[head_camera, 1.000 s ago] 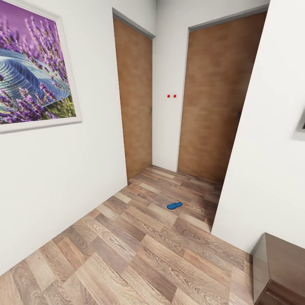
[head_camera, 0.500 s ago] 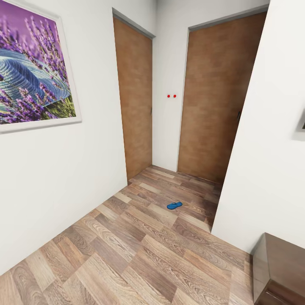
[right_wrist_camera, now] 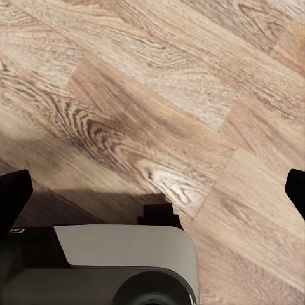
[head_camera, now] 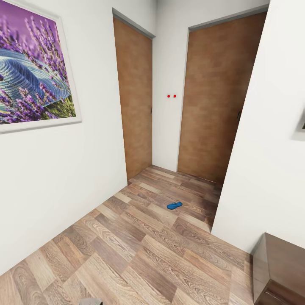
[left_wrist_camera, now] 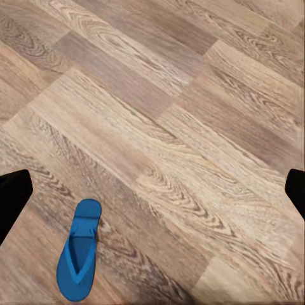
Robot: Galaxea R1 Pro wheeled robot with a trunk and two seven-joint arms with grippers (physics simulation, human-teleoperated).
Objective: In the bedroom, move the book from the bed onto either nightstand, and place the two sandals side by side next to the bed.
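Observation:
One bright blue sandal lies flat on the wood floor far ahead, in front of two brown doors. In the left wrist view a blue sandal lies sole down on the planks, close to one dark fingertip. My left gripper hangs open above the floor with nothing held. My right gripper is open too, over bare planks and a grey-white part of my own body. The book and the bed are out of view.
White walls close in on both sides of a narrow passage. A framed lavender picture hangs on the left wall. A dark-brown wooden nightstand stands at the lower right. Both brown doors are closed.
A small grey piece has come into sight at the bottom edge of the head view. The sandal and the room have not shifted.

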